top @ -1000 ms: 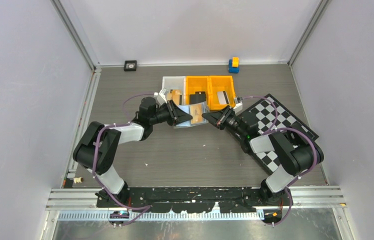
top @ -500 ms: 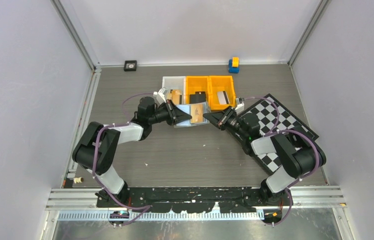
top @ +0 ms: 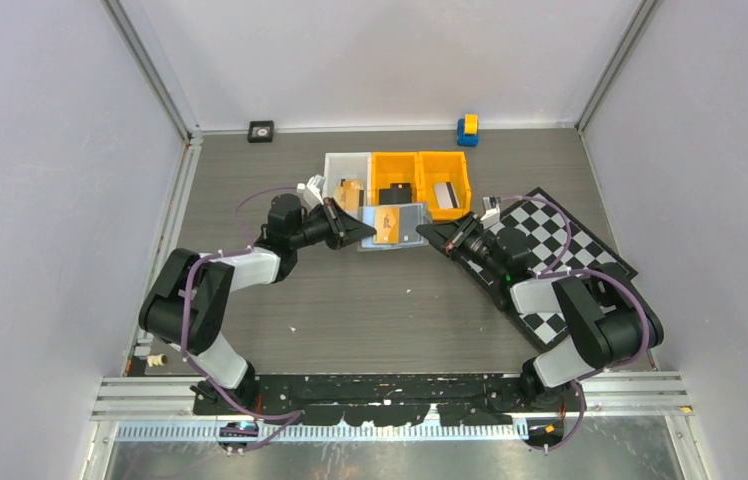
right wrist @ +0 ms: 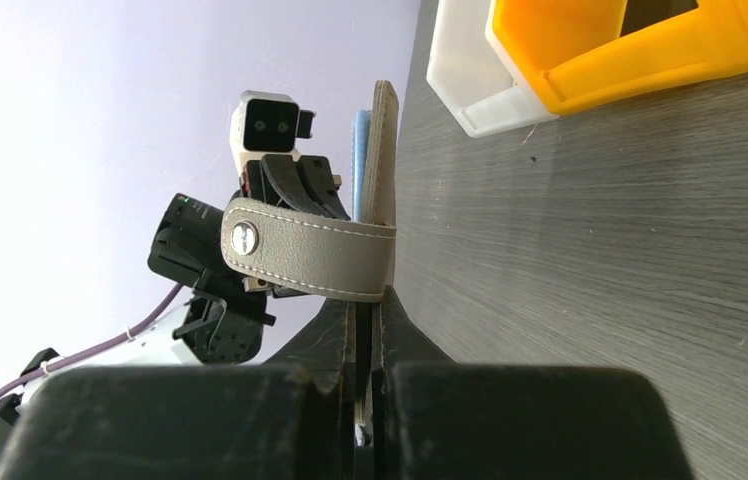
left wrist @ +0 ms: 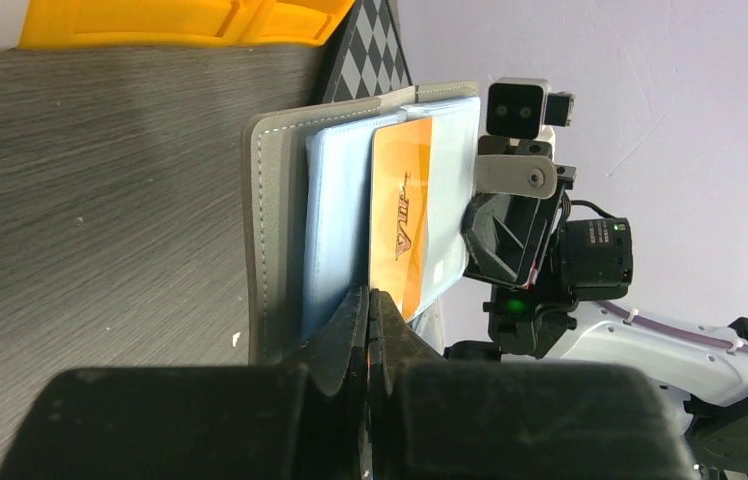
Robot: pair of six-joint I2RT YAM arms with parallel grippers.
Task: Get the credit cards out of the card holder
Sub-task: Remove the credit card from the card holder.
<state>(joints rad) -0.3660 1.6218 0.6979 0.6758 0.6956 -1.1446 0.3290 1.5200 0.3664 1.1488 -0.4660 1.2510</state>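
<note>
Pinching glossy orange card in stitched grey wallet.

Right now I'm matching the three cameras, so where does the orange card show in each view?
Top external: orange card on the open grey wallet, just nearside of the bins.
Left wrist: the card mid-frame, against the wallet's blue-grey pockets.
Right wrist: not visible; the wallet shows edge-on.
Shared landmark: the orange bins, seen in all three.

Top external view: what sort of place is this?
Most likely a robot lab test cell: bare walls on aluminium frame posts, a checkerboard board on the table, and a left arm and right arm mounted at its near edge.
</note>
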